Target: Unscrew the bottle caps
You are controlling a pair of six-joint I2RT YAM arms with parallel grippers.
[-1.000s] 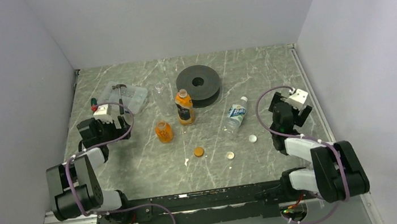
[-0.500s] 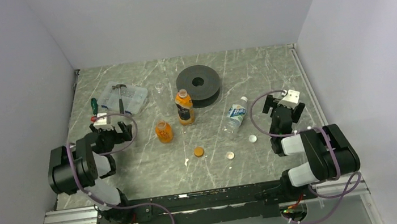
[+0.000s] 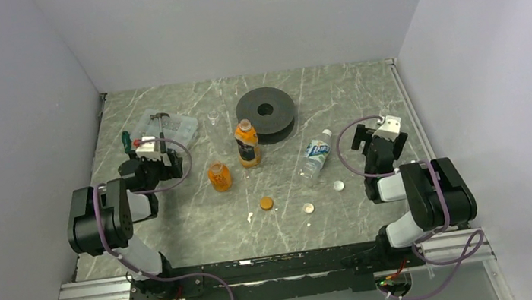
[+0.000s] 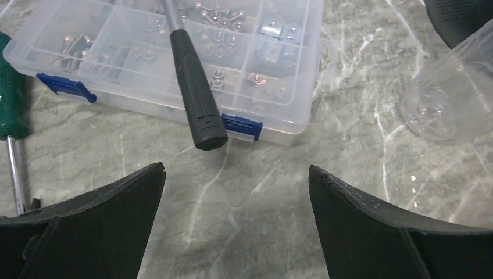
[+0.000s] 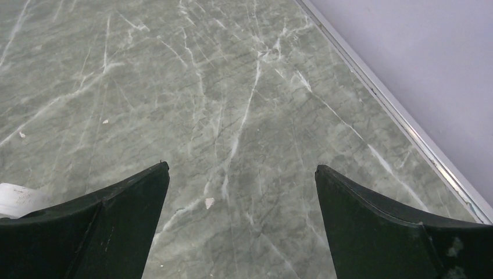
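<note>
Task looks mostly done, judging from top cam: 3 caps lie loose on the table (image 5: 232,87) near the front-middle, namely orange cap (image 3: 266,203), white cap (image 3: 307,207) just R of it, and second white cap (image 3: 338,185) further R, all apart from any bottle. Tall orange bottle (image 3: 247,146) stands upright in front of black disc (image 3: 250,106), neck looks bare. Short orange bottle (image 3: 219,176) is upright just L-front of it, top also looks open. Small clear bottle (image 4: 447,99) is upright near the parts box (image 4: 116,52), too small in top cam to tell abt its cap. Lying bottle (image 3: 315,154) w/ label is on its side R of centre; its far end is white, maybe a cap not yet off, can't confirm. L gripper (image 4: 235,171) is low over the table facing the box and hammer handle (image 4: 195,87), jaws spread wide, nothing btwn them. R gripper (image 5: 241,168) is over bare table at R side, jaws likewise wide apart and empty. If the lying bottle is capped, that's the only one left.
</note>
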